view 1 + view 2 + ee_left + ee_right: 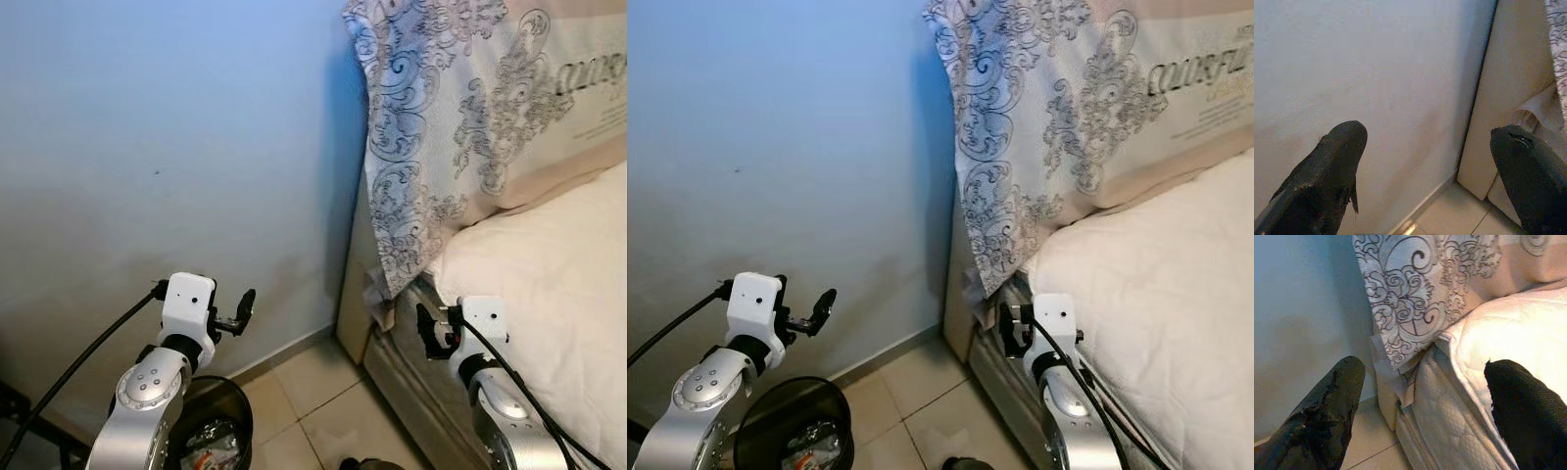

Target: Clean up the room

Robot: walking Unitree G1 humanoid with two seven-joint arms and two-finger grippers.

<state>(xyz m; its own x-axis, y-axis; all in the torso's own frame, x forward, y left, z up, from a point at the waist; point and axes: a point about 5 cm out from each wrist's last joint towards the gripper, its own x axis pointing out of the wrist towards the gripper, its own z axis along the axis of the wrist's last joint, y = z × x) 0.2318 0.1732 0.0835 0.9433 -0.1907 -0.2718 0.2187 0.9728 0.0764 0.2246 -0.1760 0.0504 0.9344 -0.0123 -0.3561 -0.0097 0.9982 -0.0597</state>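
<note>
Black bin (211, 431) sits below the spread left pincer (240, 311), apart.

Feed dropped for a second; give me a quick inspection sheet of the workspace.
Surface: beige tiled floor.
Job's things: round black bin with rubbish inside, under the left arm.
Clutter: nothing seen.
Grippers: left gripper open, facing the wall; right gripper open, facing the bed corner.
Cables: black cable off the left wrist.
Surroundings: pale blue wall; cream mattress; grey-patterned cloth.
</note>
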